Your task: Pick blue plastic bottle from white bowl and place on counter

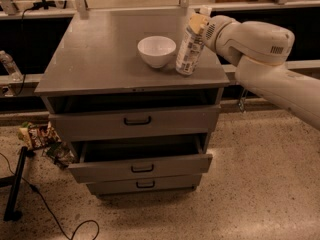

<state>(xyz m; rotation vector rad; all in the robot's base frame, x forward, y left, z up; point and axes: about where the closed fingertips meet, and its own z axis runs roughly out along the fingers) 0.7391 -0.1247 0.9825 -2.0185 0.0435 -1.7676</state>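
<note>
Camera view puts the placing step in hand: the tool point(199, 25), over the surface's right rear, grips the cap end of the clear, blue-labelled plastic bottle point(188, 51). That bottle leans, its base at or just above the matte grey surface point(95, 59), just right of the small glossy white bowl point(156, 50), which is empty. Next, I judge, it wants settling upright before release. The right edge lies near; open room spreads left and back.
</note>
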